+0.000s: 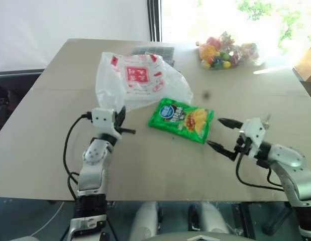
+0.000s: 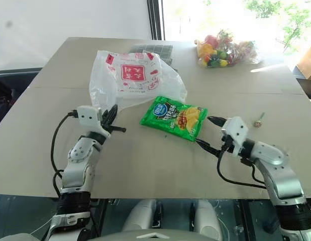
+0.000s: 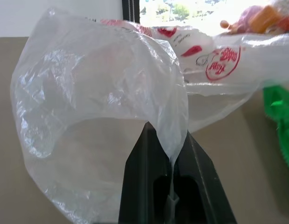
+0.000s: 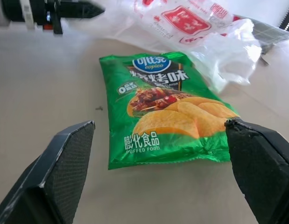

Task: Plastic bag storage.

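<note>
Spreading across the beige desk (image 1: 55,150), the large crinkly translucent white plastic bag (image 1: 140,80) lies toward its far edge; the left gripper (image 1: 121,120) fingers clench its near hem. Beside the green snack packet (image 1: 181,119), right gripper (image 1: 221,134) fingers gape empty.

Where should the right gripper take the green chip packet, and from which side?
Take the chip packet by its near crimped edge, coming in low from the robot's side. It lies flat on the table, so its puffed middle offers little to pinch; that thin seam faces the open right gripper. The left gripper is shut on the plastic bag, clear of that edge.
</note>
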Available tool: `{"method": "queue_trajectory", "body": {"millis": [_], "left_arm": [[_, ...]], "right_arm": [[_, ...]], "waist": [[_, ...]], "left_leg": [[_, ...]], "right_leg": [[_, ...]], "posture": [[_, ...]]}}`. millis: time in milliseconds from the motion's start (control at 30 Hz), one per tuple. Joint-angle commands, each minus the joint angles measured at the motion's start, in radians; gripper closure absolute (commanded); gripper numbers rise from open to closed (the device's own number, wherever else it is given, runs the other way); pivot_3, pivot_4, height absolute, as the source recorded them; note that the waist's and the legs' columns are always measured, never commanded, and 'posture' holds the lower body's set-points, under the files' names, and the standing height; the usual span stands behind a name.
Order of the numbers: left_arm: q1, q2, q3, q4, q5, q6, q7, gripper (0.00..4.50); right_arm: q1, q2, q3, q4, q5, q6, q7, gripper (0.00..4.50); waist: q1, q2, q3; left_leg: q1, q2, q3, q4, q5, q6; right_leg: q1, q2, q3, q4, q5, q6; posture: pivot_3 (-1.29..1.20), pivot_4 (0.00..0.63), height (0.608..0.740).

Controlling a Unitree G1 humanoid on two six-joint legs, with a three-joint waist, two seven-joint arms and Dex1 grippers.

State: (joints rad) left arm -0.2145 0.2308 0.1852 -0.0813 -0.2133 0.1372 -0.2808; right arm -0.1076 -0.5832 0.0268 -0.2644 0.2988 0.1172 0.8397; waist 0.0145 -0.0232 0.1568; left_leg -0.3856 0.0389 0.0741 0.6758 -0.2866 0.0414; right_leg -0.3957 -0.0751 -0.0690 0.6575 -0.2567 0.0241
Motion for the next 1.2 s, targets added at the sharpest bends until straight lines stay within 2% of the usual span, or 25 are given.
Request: {"method": "queue_trajectory", "body": {"millis": [33,133,267,400,733,867,900,967,1033,1100,1167,1200], "left_arm": [[-0.003,-0.034,-0.006,-0.110,-0.073,0.047,0.007,4.47],[0.001,-0.057,-0.003,-0.146,-0.103,0.078,0.019,4.47],[0.009,-0.103,0.000,-0.189,-0.155,0.115,0.046,4.47],[0.019,-0.109,-0.010,-0.211,-0.153,0.129,0.059,4.47],[0.049,-0.130,-0.043,-0.235,-0.161,0.110,0.046,4.47],[0.053,-0.139,-0.048,-0.229,-0.166,0.086,0.039,4.47],[0.051,-0.142,-0.047,-0.229,-0.173,0.081,0.034,4.50],[0.050,-0.140,-0.049,-0.230,-0.174,0.072,0.025,4.50],[0.050,-0.138,-0.052,-0.227,-0.175,0.070,0.020,4.50],[0.049,-0.136,-0.059,-0.220,-0.172,0.068,0.012,4.50],[0.049,-0.140,-0.063,-0.215,-0.171,0.064,0.008,4.50],[0.050,-0.144,-0.067,-0.218,-0.176,0.062,0.003,4.50]], "right_arm": [[-0.061,-0.018,0.054,0.043,-0.128,-0.136,0.007,0.00],[-0.089,-0.023,0.085,0.066,-0.167,-0.163,0.020,0.00],[-0.155,-0.008,0.185,0.150,-0.295,-0.235,0.013,0.00],[-0.181,-0.009,0.248,0.191,-0.327,-0.248,0.061,0.00],[-0.339,0.062,0.292,0.437,-0.727,-0.408,-0.377,0.00],[-0.362,0.050,0.313,0.509,-0.803,-0.445,-0.449,0.00],[-0.365,0.049,0.315,0.523,-0.807,-0.456,-0.456,0.50],[-0.371,0.045,0.321,0.543,-0.816,-0.475,-0.462,1.20],[-0.378,0.045,0.325,0.559,-0.822,-0.486,-0.466,2.28],[-0.395,0.049,0.329,0.580,-0.830,-0.501,-0.473,3.12],[-0.405,0.050,0.332,0.595,-0.827,-0.513,-0.470,4.19],[-0.406,0.057,0.327,0.597,-0.798,-0.514,-0.450,4.44]], "waist": [[-0.001,0.000,0.000],[-0.001,0.000,0.000],[-0.002,0.000,0.000],[-0.001,0.000,0.000],[0.001,0.000,0.000],[-0.001,0.000,0.000],[-0.001,0.000,0.000],[0.000,0.000,0.000],[-0.001,0.000,0.000],[-0.003,0.000,0.000],[-0.002,0.000,0.000],[-0.002,0.000,0.000]], "left_leg": [[0.000,0.000,0.000,0.000,0.000,0.000],[0.000,0.000,0.001,0.001,0.000,0.000],[0.000,0.001,0.000,0.001,0.000,0.000],[0.000,0.001,0.001,0.003,0.000,0.000],[0.000,0.001,0.000,0.008,0.000,-0.001],[0.000,0.001,0.001,0.008,0.000,-0.001],[0.000,0.001,0.001,0.008,0.000,-0.001],[0.000,0.001,0.000,0.008,0.000,-0.001],[-0.001,0.001,0.001,0.008,0.001,-0.001],[-0.001,0.001,0.001,0.008,0.001,-0.001],[0.000,0.001,0.001,0.008,0.001,-0.001],[-0.001,0.001,0.001,0.008,0.001,-0.001]], "right_leg": [[0.000,0.000,0.000,0.000,0.000,0.000],[0.000,0.001,0.000,0.000,0.000,0.000],[0.000,0.002,0.000,0.000,0.000,0.000],[0.000,0.003,0.000,0.001,0.000,0.000],[0.000,0.003,0.000,0.004,0.000,0.000],[0.000,0.003,0.001,0.004,0.000,0.000],[0.000,0.003,0.001,0.004,0.000,0.000],[0.000,0.003,0.001,0.004,0.000,0.000],[0.001,0.003,0.001,0.004,0.000,0.000],[0.000,0.003,0.001,0.004,0.000,0.000],[0.000,0.003,0.001,0.004,0.000,0.000],[0.000,0.003,0.001,0.004,0.000,0.000]], "posture": [[0.00,0.150,0.738],[0.00,0.150,0.738],[0.00,0.150,0.738],[0.00,0.150,0.738],[0.00,0.150,0.738],[0.00,0.150,0.738],[0.00,0.150,0.738],[0.00,0.150,0.738],[0.00,0.150,0.738],[0.00,0.150,0.738],[0.00,0.150,0.738],[0.00,0.150,0.738]]}}
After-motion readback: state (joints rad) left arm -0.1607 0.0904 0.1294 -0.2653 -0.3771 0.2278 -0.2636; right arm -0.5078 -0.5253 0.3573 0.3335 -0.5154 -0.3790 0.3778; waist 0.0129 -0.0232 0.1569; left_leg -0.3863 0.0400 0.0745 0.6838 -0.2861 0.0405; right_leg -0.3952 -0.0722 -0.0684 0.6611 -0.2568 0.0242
